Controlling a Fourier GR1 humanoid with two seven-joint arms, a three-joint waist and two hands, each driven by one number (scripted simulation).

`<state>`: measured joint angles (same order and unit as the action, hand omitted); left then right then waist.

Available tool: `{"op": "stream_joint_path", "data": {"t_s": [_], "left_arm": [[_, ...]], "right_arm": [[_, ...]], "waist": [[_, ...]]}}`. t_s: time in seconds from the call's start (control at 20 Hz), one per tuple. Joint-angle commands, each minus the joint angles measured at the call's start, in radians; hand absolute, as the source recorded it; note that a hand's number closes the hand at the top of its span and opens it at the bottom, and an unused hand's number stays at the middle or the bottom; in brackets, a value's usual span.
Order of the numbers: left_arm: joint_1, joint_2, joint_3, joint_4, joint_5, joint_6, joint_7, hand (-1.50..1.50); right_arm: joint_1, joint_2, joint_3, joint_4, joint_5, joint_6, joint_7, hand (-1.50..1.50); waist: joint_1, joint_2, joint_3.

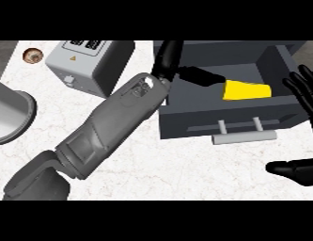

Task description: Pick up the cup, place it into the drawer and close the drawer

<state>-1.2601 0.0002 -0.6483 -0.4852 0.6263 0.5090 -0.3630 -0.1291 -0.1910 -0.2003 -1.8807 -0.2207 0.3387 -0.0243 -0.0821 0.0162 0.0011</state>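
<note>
Starting nearest to us, the right hand shows at four o'clock by the view's right edge, its fingers spread apart and pointing up and its thumb held out toward the left, clasping nothing. It hovers over the white counter, just right of the drawer and not touching it.

From seven o'clock the grey left forearm runs slantwise up toward one o'clock, crossing the middle of the counter. At three o'clock from the view's centre lies the drawer's pale bar handle, set on two short posts on the dark front wall. The drawer stands pulled out, its inside open to our view.

Farther on, the left hand reaches over the drawer's left wall into the box, at about twelve o'clock. Its tip meets the left end of the yellow cup; we cannot tell whether it clasps the cup or merely touches it. The cup lies on its side inside the drawer, toward the right half, at about two o'clock.

Farthest off, a grey toaster stands at eleven o'clock, a small brown round thing to its left, and a big grey cylinder at nine o'clock.
</note>
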Motion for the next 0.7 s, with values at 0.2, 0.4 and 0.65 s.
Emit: {"op": "stream_joint_path", "data": {"t_s": [0.2,0.4,0.65], "left_arm": [[-0.010,0.000,0.037,-0.122,0.064,0.046,0.007,-1.50],[-0.020,0.054,0.106,-0.108,0.053,-0.018,0.030,-1.50],[0.038,0.144,0.152,-0.203,0.056,-0.041,0.061,-1.50]], "right_arm": [[0.044,-0.064,0.021,-0.062,0.026,0.080,0.003,1.50],[0.105,-0.098,0.083,-0.102,0.139,0.121,0.001,1.50],[0.155,-0.125,0.083,-0.235,0.217,0.099,0.063,1.50]], "waist": [[0.056,-0.016,-0.001],[0.078,-0.019,-0.001],[0.083,-0.024,-0.002]]}}
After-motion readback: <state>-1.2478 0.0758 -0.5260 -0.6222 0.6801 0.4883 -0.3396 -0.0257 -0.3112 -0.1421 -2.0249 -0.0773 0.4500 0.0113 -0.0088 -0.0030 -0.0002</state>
